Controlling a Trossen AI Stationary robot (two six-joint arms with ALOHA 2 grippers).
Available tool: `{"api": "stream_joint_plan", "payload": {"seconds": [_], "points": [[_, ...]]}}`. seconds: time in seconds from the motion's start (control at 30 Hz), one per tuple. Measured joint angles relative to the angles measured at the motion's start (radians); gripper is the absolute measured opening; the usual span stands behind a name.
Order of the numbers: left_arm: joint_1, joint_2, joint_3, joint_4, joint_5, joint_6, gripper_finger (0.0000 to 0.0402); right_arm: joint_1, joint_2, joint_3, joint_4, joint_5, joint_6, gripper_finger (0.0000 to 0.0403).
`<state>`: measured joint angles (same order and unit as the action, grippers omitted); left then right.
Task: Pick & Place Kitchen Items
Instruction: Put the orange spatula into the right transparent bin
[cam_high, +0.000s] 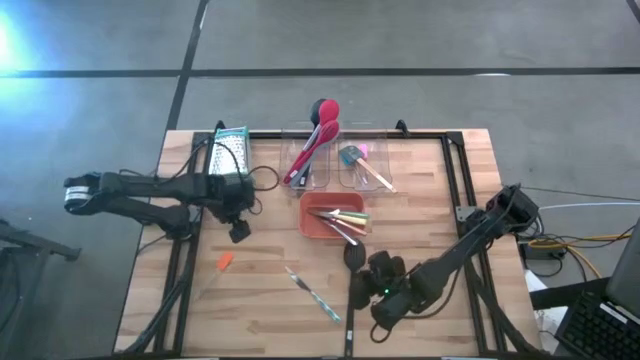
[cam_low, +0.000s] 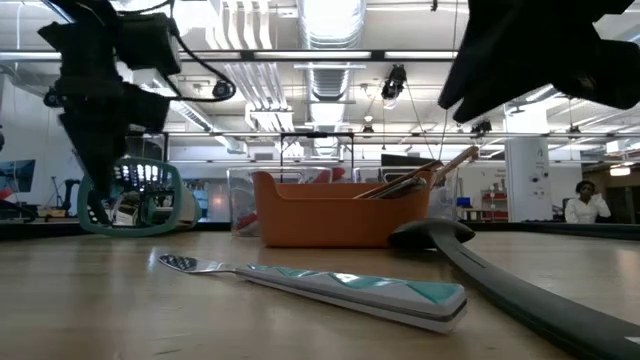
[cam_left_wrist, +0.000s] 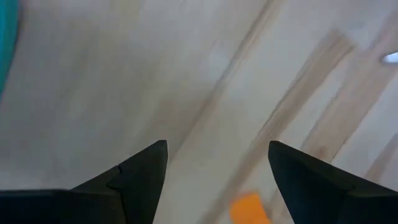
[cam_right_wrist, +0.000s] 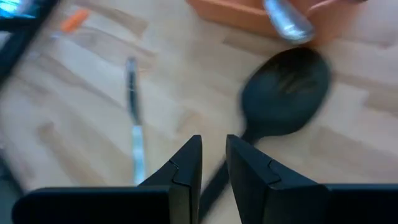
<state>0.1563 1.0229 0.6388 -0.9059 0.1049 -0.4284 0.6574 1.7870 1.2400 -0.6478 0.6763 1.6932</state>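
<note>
Blur smears both wrist views, and in the high view the right claw (cam_high: 366, 297) appears just beside the black spoon's handle. That claw hangs low over the near middle of the tabletop (cam_high: 260, 315), fingers (cam_right_wrist: 186, 171) nearly pressed together in the air above the thin handle of the black spoon (cam_right_wrist: 286, 93), which lies on the wood with its bowl just in front of the orange tray (cam_high: 318, 222); the fingers do not bite the handle. The left claw (cam_high: 238, 231) hovers spread wide near the grater (cam_high: 232, 152), above a small orange piece (cam_left_wrist: 250, 208). A thin teal-patterned tool (cam_high: 315, 295) lies beside the spoon. The tray holds several slim tools; of two clear tubs behind it, one (cam_high: 305, 160) carries red spoons, the other (cam_high: 362, 165) a blue and a pink piece.
</note>
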Motion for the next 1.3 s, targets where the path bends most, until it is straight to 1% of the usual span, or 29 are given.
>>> {"api": "stream_joint_plan", "payload": {"seconds": [0.1, 0.27, 0.33, 0.47, 0.63, 0.77, 0.9, 1.03, 1.23, 1.3], "points": [[-0.064, 0.0, -0.003, -0.04, -0.01, -0.125, 0.0284, 0.0, 0.0, 0.022, -0.115, 0.0, 0.001, 0.0068], [-0.229, 0.0, -0.003, -0.047, -0.055, -0.335, 0.028, 0.0, -0.002, 0.042, -0.266, -0.001, 0.0, 0.0068], [-0.3, 0.001, -0.003, -0.046, -0.089, -0.407, 0.0277, 0.0, -0.003, 0.044, -0.316, -0.001, 0.0, 0.0068], [-0.428, 0.008, -0.003, -0.046, -0.1, -0.518, 0.0273, 0.0, -0.003, 0.042, -0.408, -0.004, 0.005, 0.0068], [-0.556, 0.049, -0.003, -0.045, -0.099, -0.595, 0.0273, 0.0, -0.004, 0.042, -0.476, -0.004, 0.006, 0.0068], [-0.63, 0.103, -0.003, -0.046, -0.088, -0.618, 0.0273, -0.001, -0.011, 0.043, -0.487, -0.003, 0.009, 0.0068], [-0.673, 0.166, -0.003, -0.046, -0.088, -0.611, 0.0273, -0.001, -0.012, 0.043, -0.486, -0.003, 0.011, 0.0068], [-0.686, 0.223, -0.004, -0.043, -0.088, -0.564, 0.0273, -0.001, -0.012, 0.043, -0.486, -0.003, 0.034, 0.0068], [-0.686, 0.282, -0.006, 0.034, -0.088, -0.483, 0.0273, -0.001, -0.013, 0.057, -0.485, -0.003, 0.035, 0.0068], [-0.686, 0.302, -0.006, 0.033, -0.088, -0.466, 0.0273, -0.001, -0.013, 0.066, -0.484, -0.002, 0.029, 0.0068]]}}
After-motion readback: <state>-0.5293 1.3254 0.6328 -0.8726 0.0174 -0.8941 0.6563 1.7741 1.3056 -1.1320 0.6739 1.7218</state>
